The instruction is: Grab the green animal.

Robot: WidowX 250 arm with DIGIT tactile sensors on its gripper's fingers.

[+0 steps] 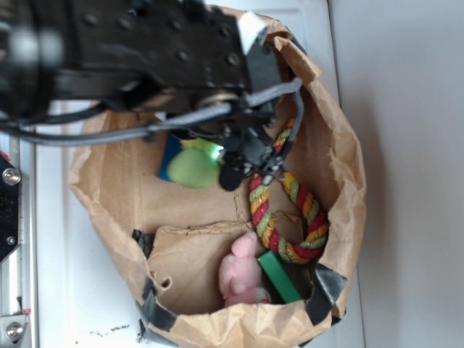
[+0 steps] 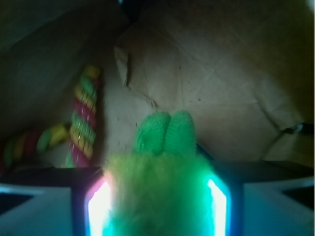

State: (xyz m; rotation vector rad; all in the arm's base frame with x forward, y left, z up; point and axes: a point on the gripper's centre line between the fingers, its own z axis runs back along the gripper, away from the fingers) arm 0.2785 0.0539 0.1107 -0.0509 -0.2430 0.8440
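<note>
- The tool (image 2: 157,196) was closed on the green animal (image 2: 162,172): in the wrist view its fuzzy yellow-green middle filled the space between the two glowing fingers (image 2: 98,206), with both pads pressed against it.
- Two textured light-green ends stuck out past the fingertips, toward the paper floor.
- In the exterior view the green animal (image 1: 194,167) sat under the arm in the upper part of the brown paper bag (image 1: 341,145), over a blue thing (image 1: 171,156) that was mostly hidden.
- By my reading the grab itself was made. Whether the toy was off the bag floor could not be told from either view, so lifting it clear seemed the part left.
- The other contents lay apart from the grip: a striped rope ring (image 1: 290,210) along the bag's right side, a pink plush animal (image 1: 243,279) near the lower edge, and a flat dark-green block (image 1: 279,277) just beside it.
- The surface under the toys was creased brown paper, dim inside the bag.
- The bag stood on a white bench (image 1: 72,290), beside a pale wall (image 1: 406,174).
</note>
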